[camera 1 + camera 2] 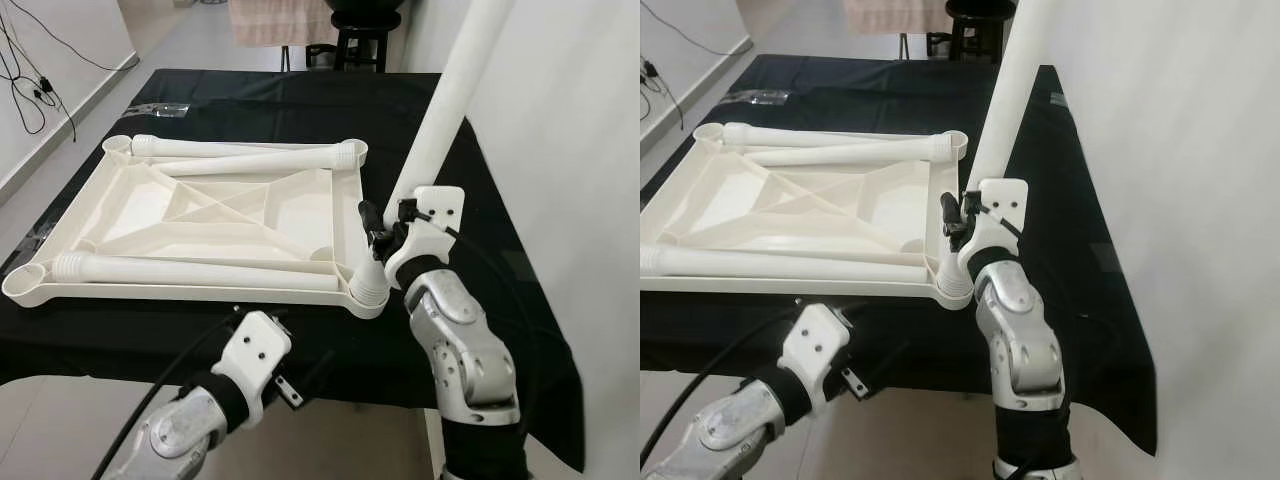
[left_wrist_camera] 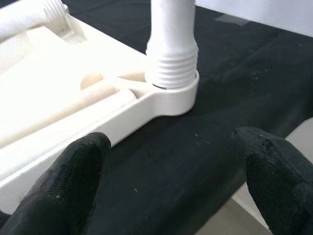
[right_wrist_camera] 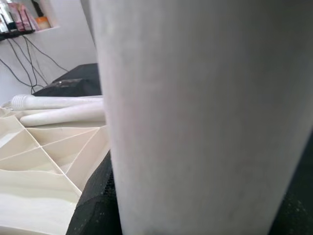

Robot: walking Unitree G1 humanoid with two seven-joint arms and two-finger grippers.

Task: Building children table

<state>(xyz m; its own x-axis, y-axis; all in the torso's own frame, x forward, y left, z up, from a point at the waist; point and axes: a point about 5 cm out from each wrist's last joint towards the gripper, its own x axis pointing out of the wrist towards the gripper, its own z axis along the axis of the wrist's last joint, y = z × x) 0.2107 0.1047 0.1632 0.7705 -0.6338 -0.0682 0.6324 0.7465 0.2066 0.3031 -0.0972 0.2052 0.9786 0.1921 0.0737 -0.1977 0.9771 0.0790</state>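
Your left hand nearest, low at surface edge, fingers spread, holding nothing. Right hand pinching white leg just above ribbed end; leg stands tilted in near-right corner socket of tabletop. Step looks like: seating first leg. Next, you probably straighten and twist it. Smooth plastic tubes, ribbed underside; three loose legs lie on tabletop, black cloth under.

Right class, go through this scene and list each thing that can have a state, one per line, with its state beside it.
Tabletop: upside down, flat on the black cloth.
Upright leg: standing in the near right corner socket, tilted.
Three loose legs: lying on the tabletop, not fitted.
Right gripper: shut on the upright leg.
Left gripper: open, holding nothing, near that corner.
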